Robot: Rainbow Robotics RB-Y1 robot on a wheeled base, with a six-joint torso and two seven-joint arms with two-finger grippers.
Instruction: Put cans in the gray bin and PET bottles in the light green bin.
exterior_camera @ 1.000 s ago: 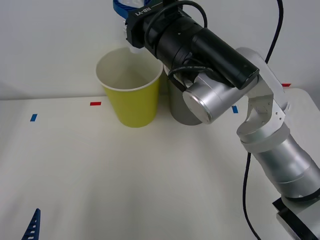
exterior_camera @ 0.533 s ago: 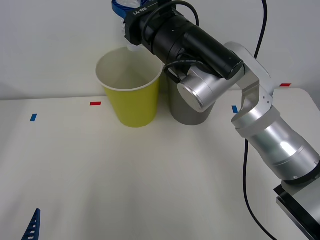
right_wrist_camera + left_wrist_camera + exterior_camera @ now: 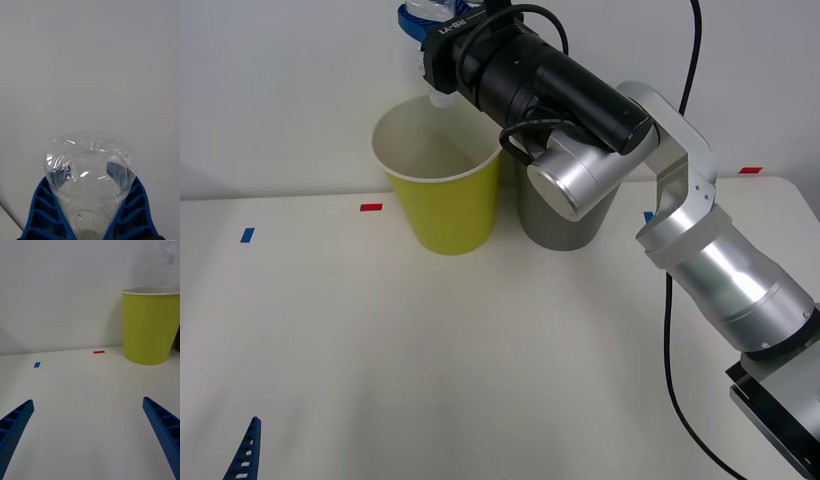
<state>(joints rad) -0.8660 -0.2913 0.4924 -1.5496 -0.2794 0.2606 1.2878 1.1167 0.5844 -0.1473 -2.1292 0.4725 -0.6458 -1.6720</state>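
Clear PET bottle (image 3: 90,176) sits clamped in right end effector (image 3: 90,210) above light green bin (image 3: 442,190).

Robot test lab or staged trial area, not a home or kitchen. Evidence: a plain white flat tabletop (image 3: 430,360) set against a bare, unmarked pale grey wall (image 3: 280,90), no furniture or decoration in sight. Small rectangular tape markers stuck flat on the table surface: 1 blue (image 3: 247,235) near the left edge, 1 red (image 3: 370,207) beside it, another red (image 3: 750,170) far right. A silver and black jointed robot arm (image 3: 700,260) with a loose black cable (image 3: 672,380) hanging alongside reaches over the table.
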